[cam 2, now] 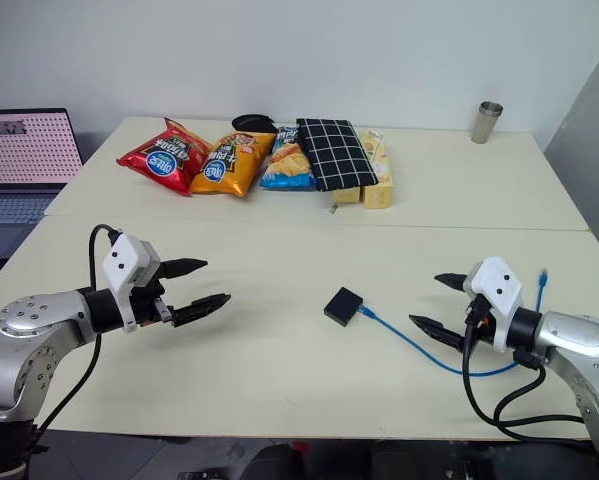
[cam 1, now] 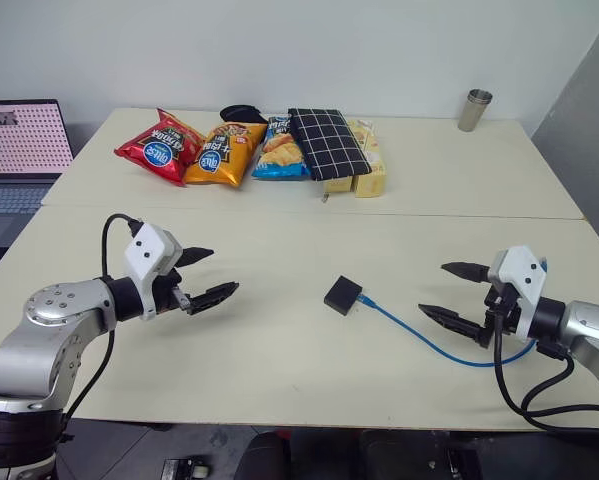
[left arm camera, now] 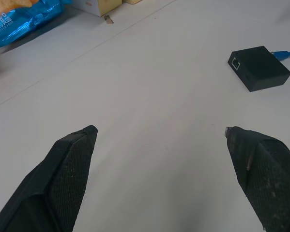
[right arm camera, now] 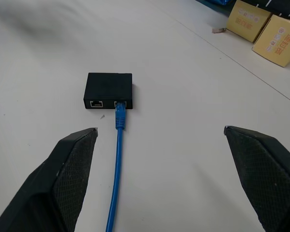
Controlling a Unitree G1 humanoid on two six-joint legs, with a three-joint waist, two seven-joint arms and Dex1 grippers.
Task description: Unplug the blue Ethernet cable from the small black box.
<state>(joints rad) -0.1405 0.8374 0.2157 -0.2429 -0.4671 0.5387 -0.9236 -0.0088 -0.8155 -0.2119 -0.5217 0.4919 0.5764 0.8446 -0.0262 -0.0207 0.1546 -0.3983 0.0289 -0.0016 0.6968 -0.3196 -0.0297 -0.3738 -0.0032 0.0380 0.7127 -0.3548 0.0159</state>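
The small black box [cam 1: 343, 295] lies flat on the pale table [cam 1: 279, 370], near its middle. The blue Ethernet cable [cam 1: 419, 335] is plugged into one of two ports on the box's side [right arm camera: 109, 90]. From there it curves across the table toward my right arm. My right gripper [cam 1: 432, 288] is open, a hand's width to the right of the box, pointing at it, with the cable [right arm camera: 118, 145] running below its fingers. To the left of the box, and farther from it, my left gripper [cam 1: 224, 270] hovers open with nothing in it. It faces the box [left arm camera: 259, 67].
Along the table's far side lie a red snack bag [cam 1: 159, 150], an orange one [cam 1: 224, 155], a blue one [cam 1: 279, 150], a black-and-white checked pouch [cam 1: 327, 143] and yellow boxes [cam 1: 371, 175]. A metal cup [cam 1: 474, 110] stands far right. A laptop [cam 1: 19, 150] sits at the left.
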